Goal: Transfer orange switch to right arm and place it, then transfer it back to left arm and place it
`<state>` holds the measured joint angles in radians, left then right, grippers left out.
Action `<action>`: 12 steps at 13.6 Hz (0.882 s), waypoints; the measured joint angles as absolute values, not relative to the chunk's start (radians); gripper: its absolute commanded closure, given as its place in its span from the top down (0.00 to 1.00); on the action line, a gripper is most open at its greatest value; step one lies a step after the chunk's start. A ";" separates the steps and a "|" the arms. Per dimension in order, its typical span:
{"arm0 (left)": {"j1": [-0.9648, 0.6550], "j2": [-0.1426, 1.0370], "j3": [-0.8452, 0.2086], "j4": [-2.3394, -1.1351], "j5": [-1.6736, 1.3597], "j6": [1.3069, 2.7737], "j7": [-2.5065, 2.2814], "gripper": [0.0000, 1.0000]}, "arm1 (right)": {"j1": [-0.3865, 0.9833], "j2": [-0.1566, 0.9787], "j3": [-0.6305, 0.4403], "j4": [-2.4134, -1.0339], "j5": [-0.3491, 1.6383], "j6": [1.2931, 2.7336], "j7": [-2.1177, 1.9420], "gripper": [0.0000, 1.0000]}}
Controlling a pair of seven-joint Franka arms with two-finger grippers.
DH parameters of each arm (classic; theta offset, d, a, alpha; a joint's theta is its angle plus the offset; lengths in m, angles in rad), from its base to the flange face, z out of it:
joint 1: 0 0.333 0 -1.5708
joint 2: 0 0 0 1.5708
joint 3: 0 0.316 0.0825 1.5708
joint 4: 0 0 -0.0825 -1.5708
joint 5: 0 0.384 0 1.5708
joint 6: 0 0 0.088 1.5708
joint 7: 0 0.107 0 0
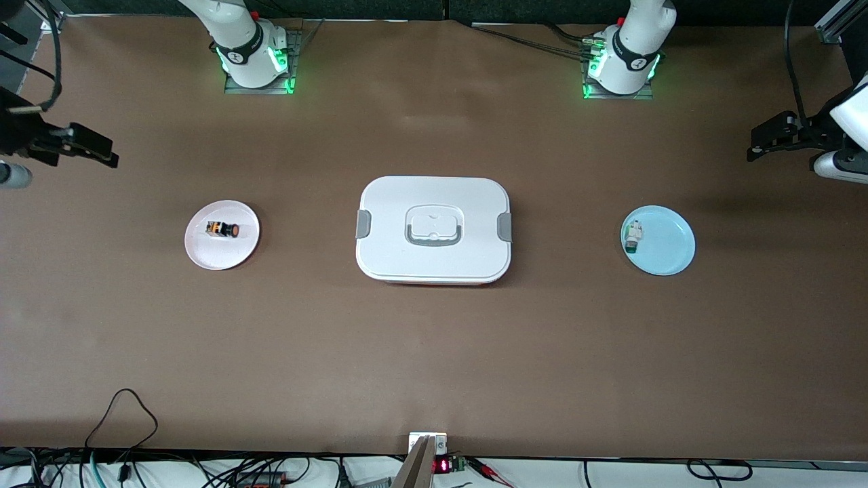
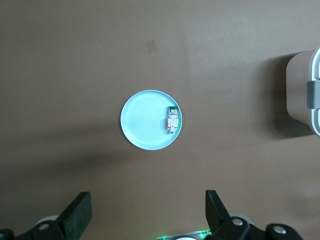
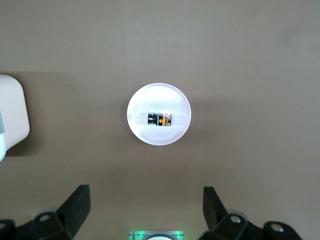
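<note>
The right gripper (image 3: 145, 210) hangs high over the table (image 3: 250, 60) with fingers (image 3: 75, 202) spread wide and empty, above a pink plate (image 3: 137, 127) bearing the orange switch (image 3: 160, 119), the box (image 3: 12, 115) off toward the table's middle.

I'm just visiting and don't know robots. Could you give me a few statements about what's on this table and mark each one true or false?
1. The orange switch lies on the pink plate. True.
2. The box has its lid off. False: the lid is on, with the grey latches at its ends.
3. The box stands between the two plates. True.
4. The blue plate is bare. False: a small white-and-green part lies near its rim.
5. The right gripper holds the switch. False: its jaws are open, high over the pink plate.
6. The left gripper is open, high over the blue plate. True.
</note>
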<state>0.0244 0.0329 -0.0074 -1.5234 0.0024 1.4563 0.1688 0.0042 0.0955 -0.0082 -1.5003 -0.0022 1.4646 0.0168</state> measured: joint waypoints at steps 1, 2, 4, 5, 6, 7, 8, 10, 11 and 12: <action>0.024 0.033 -0.007 -1.523 0.002 1.456 0.169 1.00 | 0.004 0.110 -0.008 -1.501 -0.001 1.465 0.017 1.00; 0.024 0.033 -0.007 -1.523 0.002 1.456 0.169 1.00 | 0.004 0.125 -0.008 -1.502 0.000 1.465 0.017 1.00; 0.024 0.033 -0.007 -1.523 0.002 1.456 0.169 1.00 | 0.004 0.154 -0.008 -1.502 0.012 1.466 0.017 1.00; 0.024 0.033 -0.007 -1.523 0.002 1.456 0.169 1.00 | 0.005 0.166 -0.008 -1.502 0.021 1.467 0.017 1.00; 0.024 0.033 -0.007 -1.523 0.002 1.456 0.169 1.00 | 0.007 0.174 -0.007 -1.502 0.024 1.468 0.017 1.00; 0.024 0.033 -0.007 -1.523 0.002 1.456 0.169 1.00 | 0.009 0.177 -0.006 -1.502 0.025 1.470 0.017 1.00; 0.024 0.033 -0.007 -1.523 0.002 1.456 0.169 1.00 | 0.010 0.178 -0.005 -1.502 0.027 1.472 0.017 1.00; 0.024 0.033 -0.007 -1.523 0.002 1.456 0.169 1.00 | 0.015 0.186 -0.005 -1.502 0.052 1.496 0.017 1.00; 0.024 0.033 -0.007 -1.523 0.002 1.456 0.169 1.00 | 0.019 0.195 -0.005 -1.503 0.060 1.513 0.017 1.00; 0.024 0.033 -0.007 -1.523 0.002 1.456 0.169 1.00 | 0.028 0.206 -0.004 -1.503 0.060 1.525 0.017 1.00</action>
<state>0.0243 0.0329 -0.0074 -1.5234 0.0024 1.4563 0.1688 0.0279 0.2063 -0.0043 -1.5027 0.0603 1.5253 0.0171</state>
